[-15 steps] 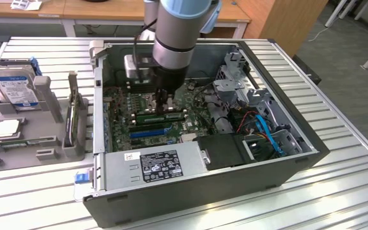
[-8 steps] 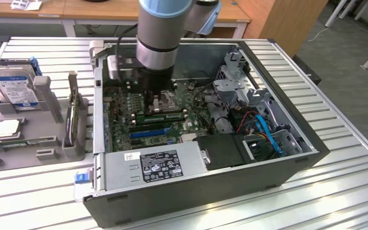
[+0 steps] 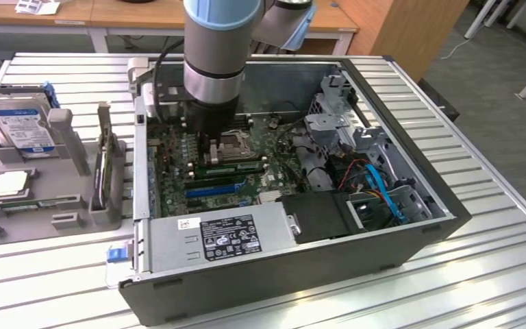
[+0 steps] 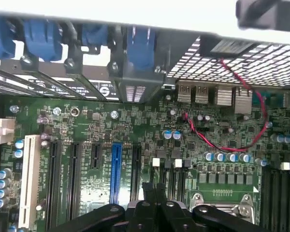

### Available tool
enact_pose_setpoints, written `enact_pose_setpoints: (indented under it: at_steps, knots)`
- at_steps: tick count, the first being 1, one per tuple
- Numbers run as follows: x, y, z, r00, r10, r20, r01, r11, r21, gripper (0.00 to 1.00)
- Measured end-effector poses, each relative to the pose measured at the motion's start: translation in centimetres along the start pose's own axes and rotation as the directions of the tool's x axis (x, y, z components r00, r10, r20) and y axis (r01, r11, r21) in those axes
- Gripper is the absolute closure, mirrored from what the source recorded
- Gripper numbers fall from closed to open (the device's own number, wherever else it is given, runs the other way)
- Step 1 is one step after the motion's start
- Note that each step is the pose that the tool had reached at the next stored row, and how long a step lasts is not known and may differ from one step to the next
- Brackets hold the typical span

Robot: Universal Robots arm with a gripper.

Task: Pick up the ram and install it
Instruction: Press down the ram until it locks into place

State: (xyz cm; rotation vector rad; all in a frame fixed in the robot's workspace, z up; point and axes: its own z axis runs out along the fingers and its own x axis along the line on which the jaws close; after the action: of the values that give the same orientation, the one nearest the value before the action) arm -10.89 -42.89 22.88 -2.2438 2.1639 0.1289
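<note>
— reading the labels, could anything be made out?
— no. the print on the power supply point(image 3: 222, 236) sticker and on the hard drive point(image 3: 21, 127) was too small to be read.
— and the ram point(image 3: 98, 175)?
— it was seen stood on edge in the grey holder point(image 3: 25, 205) beside the case point(image 3: 290, 281), its long axis running left to right. the gripper point(image 4: 154, 188) was clenched on nothing over the motherboard point(image 4: 150, 125).

Open PC case point(image 3: 427, 226) sits on slatted metal table point(image 3: 509, 274). Inside: green motherboard point(image 4: 150, 130) w/ blue expansion slot point(image 4: 116, 169), PSU point(image 3: 222, 236) at front, blue cables point(image 3: 382, 195). Hard drive point(image 3: 21, 127) upright in grey holder point(image 3: 71, 147), exterior view's left.
</note>
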Motion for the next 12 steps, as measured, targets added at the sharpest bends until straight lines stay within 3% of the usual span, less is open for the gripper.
enact_pose_setpoints:
  at_steps: [7, 8, 12]
  knots:
    - [0.1, 0.01, 0.8, 1.0, 0.0, -0.0007, 0.0, 1.0, -0.0004, 0.89]
    - [0.0, -0.01, 0.57, 1.0, 0.0, 0.0016, 0.0, 1.0, 0.0015, 0.89]
    - [-0.1, 0.07, -1.2, 1.0, 0.003, 0.0003, -0.003, 1.0, 0.0, 0.89]
